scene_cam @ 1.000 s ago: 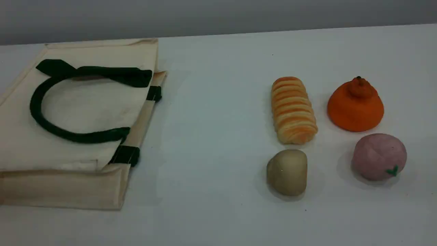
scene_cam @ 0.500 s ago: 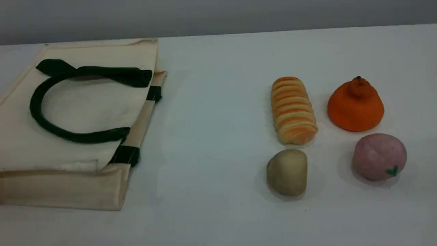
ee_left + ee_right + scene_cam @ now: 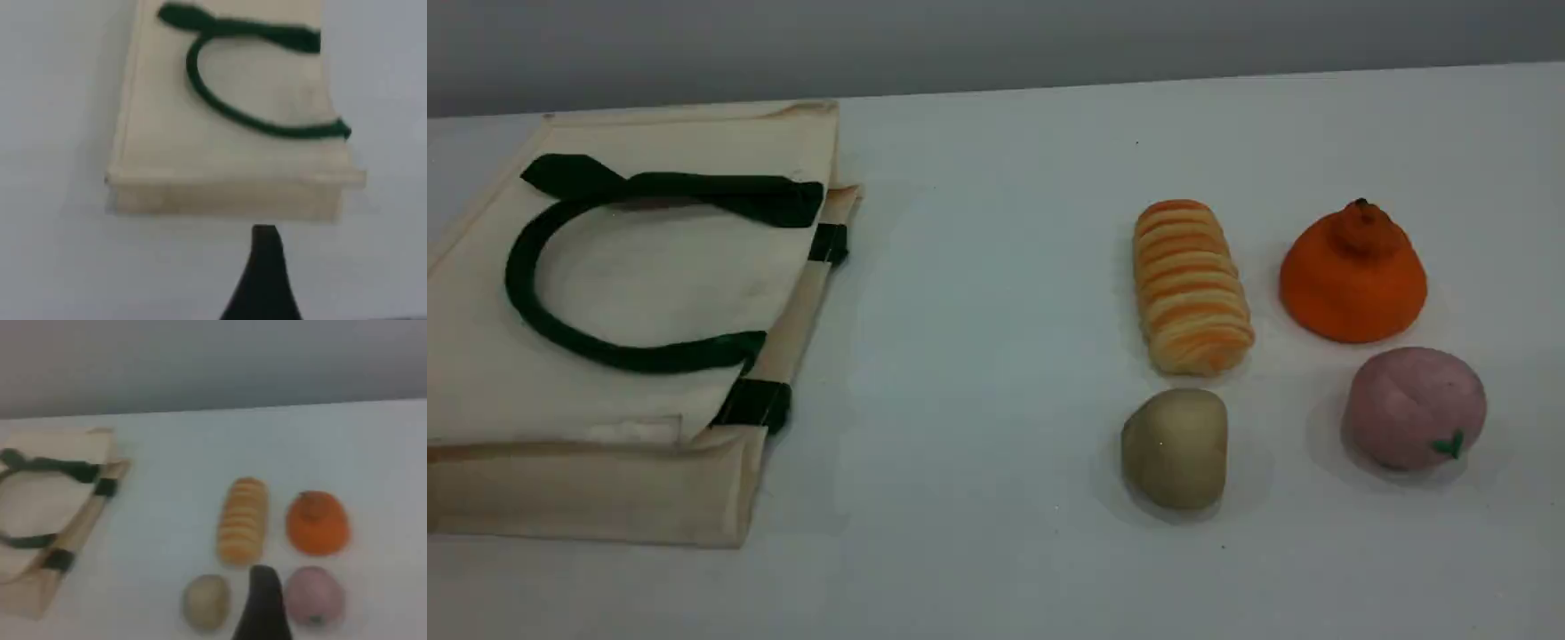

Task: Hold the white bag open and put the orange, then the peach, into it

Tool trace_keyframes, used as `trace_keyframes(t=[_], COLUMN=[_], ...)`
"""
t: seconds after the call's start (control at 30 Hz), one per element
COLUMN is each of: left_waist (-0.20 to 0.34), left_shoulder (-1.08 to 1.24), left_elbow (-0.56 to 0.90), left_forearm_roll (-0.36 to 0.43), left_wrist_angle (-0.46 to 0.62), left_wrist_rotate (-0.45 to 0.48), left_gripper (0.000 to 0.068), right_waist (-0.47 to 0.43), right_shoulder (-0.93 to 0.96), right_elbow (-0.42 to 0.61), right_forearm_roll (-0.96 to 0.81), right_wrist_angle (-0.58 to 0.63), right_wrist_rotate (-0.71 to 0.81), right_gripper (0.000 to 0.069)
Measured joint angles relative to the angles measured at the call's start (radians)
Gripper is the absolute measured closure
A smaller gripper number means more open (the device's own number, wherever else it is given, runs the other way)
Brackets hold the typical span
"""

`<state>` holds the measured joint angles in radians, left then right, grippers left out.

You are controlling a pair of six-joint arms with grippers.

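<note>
1. The white bag (image 3: pixel 631 293) lies flat on its side at the left of the desk (image 3: pixel 978 267), its mouth edge turned toward the fruits and its folded side panel along the near side
2. One dark green handle (image 3: pixel 560 338) curves in a loop on top of the bag's upper face; green handle patches (image 3: pixel 754 404) show at the mouth edge
3. The orange (image 3: pixel 1353 276) sits on the right of the desk at the far side, knobbed stem bump upward, apart from everything else
4. The peach (image 3: pixel 1414 407) sits just nearer than the orange, its small green leaf mark facing the near right, not touching the orange
5. A striped bread roll (image 3: pixel 1192 286) lies lengthwise to the left of the orange, and a beige lump (image 3: pixel 1174 449) sits in front of it, left of the peach
6. The fruits are well apart from the bag, with bare desk between
7. Neither arm appears in the scene view
8. The left gripper (image 3: pixel 264 267) hovers above the desk near the bag's folded side panel; only one dark fingertip shows, and its jaws are shut with nothing between them
9. The right gripper (image 3: pixel 263 603) hangs above the near side of the fruit group, between the lump and the peach in its view; its jaws are shut too, holding nothing
</note>
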<state>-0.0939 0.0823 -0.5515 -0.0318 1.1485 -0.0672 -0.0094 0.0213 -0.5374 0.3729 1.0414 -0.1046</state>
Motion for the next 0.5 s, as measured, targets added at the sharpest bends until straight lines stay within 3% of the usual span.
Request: trace_keyframes(t=[0.23,0.5], left_waist=[0.000,0.001], left_shoulder=[0.210,0.488], left_elbow=[-0.101,-0.164], left_forearm_roll=[-0.051,-0.053], left_wrist_angle=[-0.037,-0.215], left_wrist_rotate=[0.003,0.009], left_gripper=[0.0155,0.0155], right_waist=[0.000,0.000], right_shoulder=[0.198,0.471], right_elbow=[-0.031,-0.031], right_forearm_roll=[0.103,0.217], right_wrist_angle=[-0.104,-0.302], right_wrist_rotate=[-0.068,-0.199], right_gripper=[0.0185,0.0185])
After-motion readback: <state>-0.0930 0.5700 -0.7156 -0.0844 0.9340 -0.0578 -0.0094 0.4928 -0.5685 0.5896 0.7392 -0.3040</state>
